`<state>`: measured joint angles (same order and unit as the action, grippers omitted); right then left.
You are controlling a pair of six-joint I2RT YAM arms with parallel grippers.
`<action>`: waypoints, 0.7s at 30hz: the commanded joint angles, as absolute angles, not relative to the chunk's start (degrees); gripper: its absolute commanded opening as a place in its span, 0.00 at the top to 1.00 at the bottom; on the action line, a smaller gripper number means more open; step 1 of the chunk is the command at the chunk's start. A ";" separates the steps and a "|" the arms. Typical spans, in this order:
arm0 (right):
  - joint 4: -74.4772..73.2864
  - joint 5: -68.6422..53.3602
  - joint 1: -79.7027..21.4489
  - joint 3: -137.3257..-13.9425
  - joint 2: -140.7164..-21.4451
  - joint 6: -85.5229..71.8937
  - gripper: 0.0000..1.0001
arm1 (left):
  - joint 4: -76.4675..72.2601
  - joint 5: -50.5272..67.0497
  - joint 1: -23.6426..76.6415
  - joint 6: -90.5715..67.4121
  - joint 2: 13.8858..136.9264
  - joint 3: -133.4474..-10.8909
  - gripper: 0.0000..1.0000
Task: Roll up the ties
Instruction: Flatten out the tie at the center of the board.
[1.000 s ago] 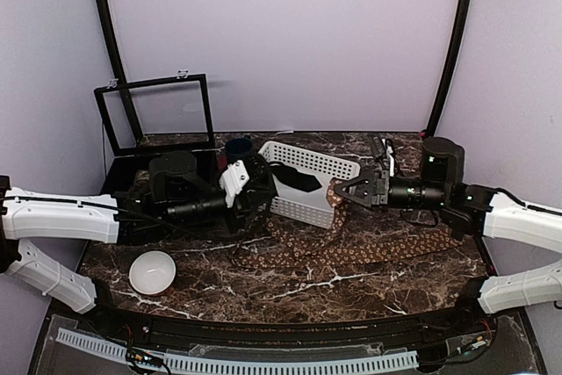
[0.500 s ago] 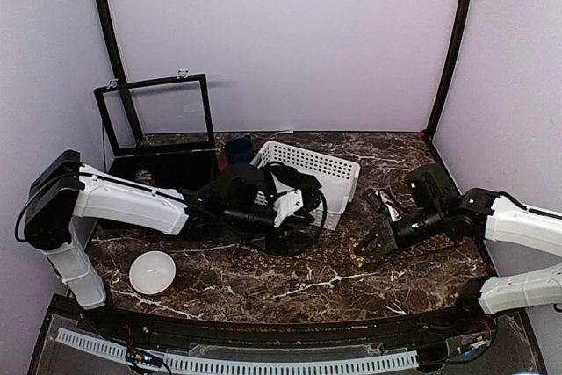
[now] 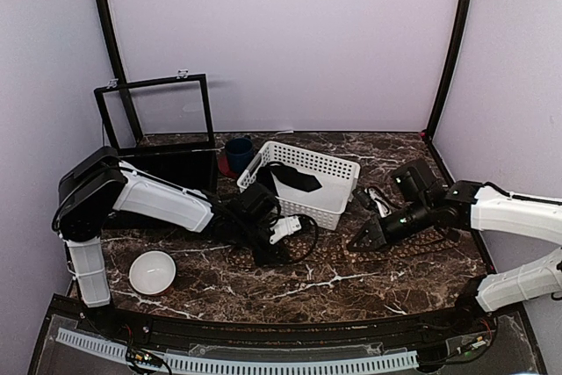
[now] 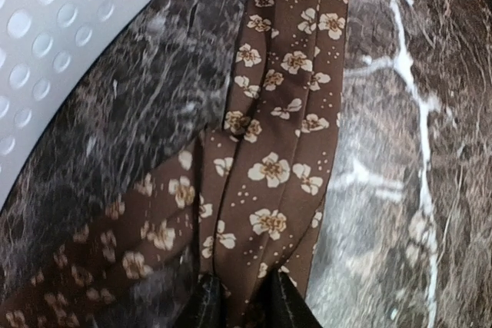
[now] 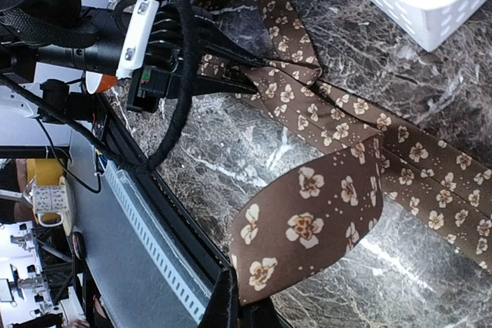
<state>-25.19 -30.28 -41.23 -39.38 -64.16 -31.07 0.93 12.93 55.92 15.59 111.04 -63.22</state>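
one tie [image 5: 338, 124] lies on the table [image 3: 351, 292], running from the middle toward 3 o'clock, at 6 o'clock of the one basket [image 3: 303, 204]. both of the two grippers have it. the left gripper [image 4: 242, 309] is nearly closed, its tips pinching a bunched fold at the tie's 9 o'clock end. the right gripper [image 5: 242, 305], at 3 o'clock of the left, is closed tight on the wide end, which curls up off the marble. one bowl [image 3: 152, 271] sits at the table's 8 o'clock. one cup [image 3: 237, 148] stands at 10 o'clock of the basket.
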 commanded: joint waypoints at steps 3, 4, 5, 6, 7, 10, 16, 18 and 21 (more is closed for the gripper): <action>-18.97 -34.73 -41.21 -43.44 -69.51 -28.50 1.00 | 16.21 9.16 52.49 10.83 104.75 -55.95 0.81; -18.35 -35.49 -41.29 -43.84 -70.37 -28.48 1.00 | 16.68 8.24 52.07 9.86 103.37 -55.11 0.84; -17.59 -36.32 -41.61 -44.33 -71.34 -28.28 1.00 | 17.62 8.07 51.73 9.38 101.72 -54.86 0.85; -17.14 -37.06 -41.92 -45.05 -72.45 -27.93 1.00 | 18.54 7.95 51.42 9.28 99.99 -54.27 0.85; -17.22 -37.66 -42.33 -45.84 -73.60 -27.23 1.00 | 19.43 6.70 51.09 9.00 98.12 -53.64 0.85; -19.31 -38.61 -43.11 -47.98 -76.81 -23.85 1.00 | 19.71 7.11 51.15 10.47 90.96 -51.33 0.81; -24.67 -40.59 -43.83 -48.97 -79.23 -17.10 1.00 | -2.82 17.67 52.21 14.86 75.70 -46.81 0.30; -26.51 -40.21 -45.27 -49.83 -79.36 -14.87 1.00 | -8.63 20.89 52.16 16.83 75.86 -47.57 0.26; -28.74 -40.10 -47.90 -51.42 -79.52 -11.97 1.00 | -9.50 26.63 52.21 21.12 81.67 -52.22 0.29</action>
<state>-25.17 -38.87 -44.75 -48.16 -79.50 -18.13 -1.28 17.23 52.14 15.00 75.85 -48.95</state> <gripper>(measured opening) 0.008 0.732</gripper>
